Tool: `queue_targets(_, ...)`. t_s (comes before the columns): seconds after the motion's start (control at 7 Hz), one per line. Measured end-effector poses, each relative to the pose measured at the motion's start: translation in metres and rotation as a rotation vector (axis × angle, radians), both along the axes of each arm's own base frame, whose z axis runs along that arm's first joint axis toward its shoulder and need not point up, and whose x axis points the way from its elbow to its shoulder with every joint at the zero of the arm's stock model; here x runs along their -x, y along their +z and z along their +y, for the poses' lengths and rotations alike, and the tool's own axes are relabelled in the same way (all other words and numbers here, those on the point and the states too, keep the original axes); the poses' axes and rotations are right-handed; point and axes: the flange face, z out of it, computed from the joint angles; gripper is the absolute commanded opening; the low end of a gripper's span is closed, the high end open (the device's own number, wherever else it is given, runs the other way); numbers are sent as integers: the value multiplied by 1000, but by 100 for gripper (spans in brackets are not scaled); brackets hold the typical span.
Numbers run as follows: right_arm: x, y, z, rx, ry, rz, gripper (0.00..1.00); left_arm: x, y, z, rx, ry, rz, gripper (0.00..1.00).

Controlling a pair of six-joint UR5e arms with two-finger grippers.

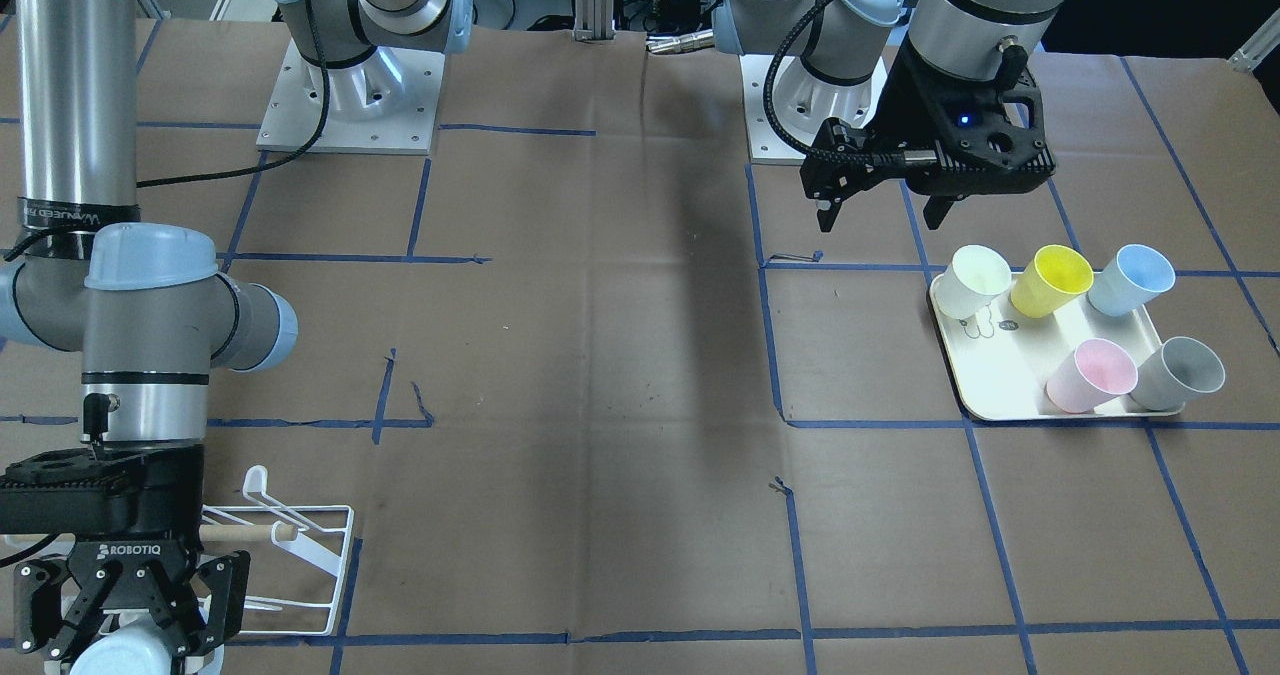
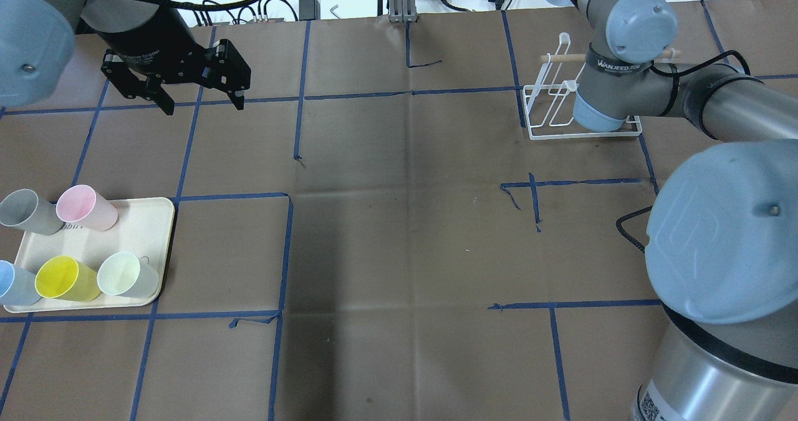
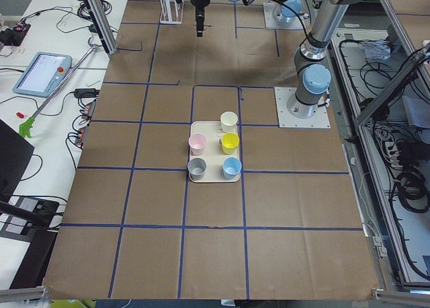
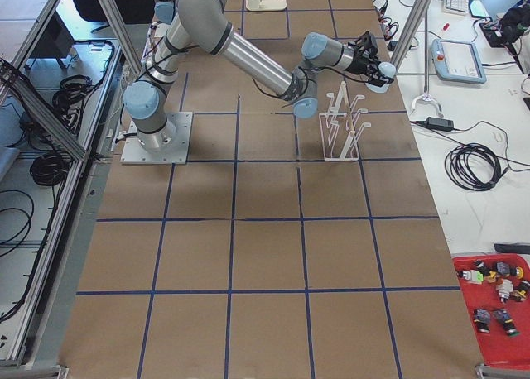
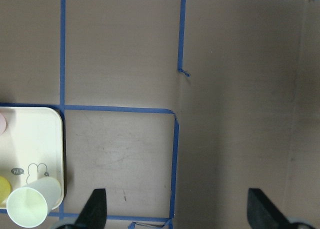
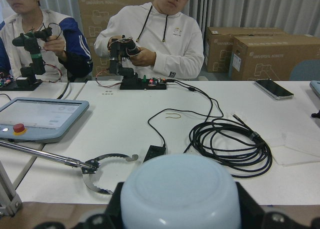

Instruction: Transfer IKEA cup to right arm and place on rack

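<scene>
My right gripper [image 1: 135,620] is shut on a pale blue cup [image 1: 125,650] and holds it level, just past the operators' side of the white wire rack [image 1: 300,545] with its wooden dowel. In the right wrist view the cup's round base [image 6: 180,194] fills the space between the jaws. The overhead view shows the rack [image 2: 555,112], but my right arm hides the gripper there. My left gripper [image 2: 202,100] is open and empty, hovering over the table beyond the tray; its fingertips [image 5: 97,209] show in the left wrist view.
A cream tray with a rabbit drawing [image 2: 153,221] holds several cups: white [image 2: 128,274], yellow [image 2: 65,279], blue [image 2: 12,284], pink [image 2: 86,208] and grey [image 2: 25,212]. Operators sit at a cabled white desk [image 6: 150,109] beyond the table edge.
</scene>
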Motion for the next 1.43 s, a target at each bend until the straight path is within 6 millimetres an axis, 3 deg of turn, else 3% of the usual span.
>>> queue_targets(0.29, 0, -7, 6, -16, -3, 0, 18, -6, 4, 11, -16, 7, -5, 99)
queue_targets(0.43, 0, -7, 7, -18, -4, 0, 18, -21, 3, 21, -43, 24, -8, 99)
queue_targets(0.71, 0, -7, 7, -19, -4, 0, 18, -84, -11, 48, -90, 33, -2, 99)
queue_targets(0.86, 0, -8, 7, -19, -4, 0, 18, -115, -29, 67, -115, 36, 9, 99)
queue_targets(1.14, 0, -8, 7, -19, -4, 0, 17, -175, -86, 102, -146, 45, 35, 99)
queue_targets(1.43, -4, -27, 27, -74, -8, -15, 17, -222, -141, 127, -122, 33, 35, 99)
